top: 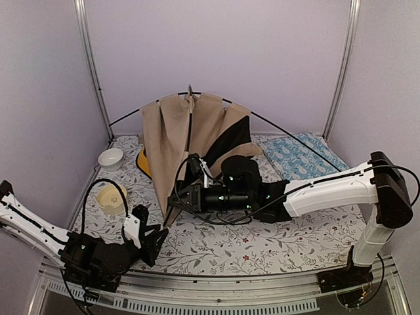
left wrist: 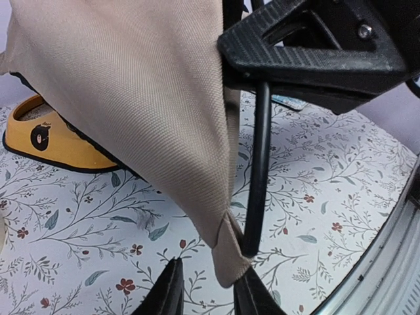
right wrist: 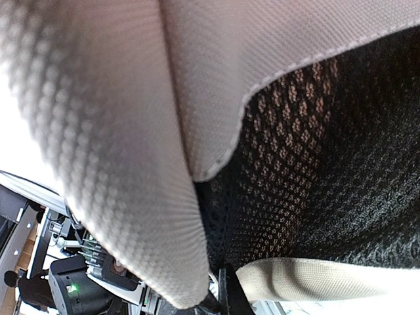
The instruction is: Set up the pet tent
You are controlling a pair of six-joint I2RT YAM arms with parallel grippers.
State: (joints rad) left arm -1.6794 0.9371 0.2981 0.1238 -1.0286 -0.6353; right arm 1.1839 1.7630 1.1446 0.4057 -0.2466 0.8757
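The tent (top: 187, 134) stands slightly left of the middle of the worktop (top: 262, 246), and its near corner hangs down to the left hand (top: 156, 235). That hand's fingers (left wrist: 172, 292) stand apart on either side of the cloth tip, not yet pinching it. Just beyond, the right hand (top: 178, 198) is closed on the tent's edge beside its black pole (left wrist: 259, 164).

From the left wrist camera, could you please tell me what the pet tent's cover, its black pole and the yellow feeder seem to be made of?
The pet tent's cover looks like matte woven canvas: a fine diagonal weave shows. Its black pole is a smooth, faintly shiny rod, perhaps fibreglass or coated metal. The yellow feeder seems hard moulded plastic, smooth and evenly coloured.
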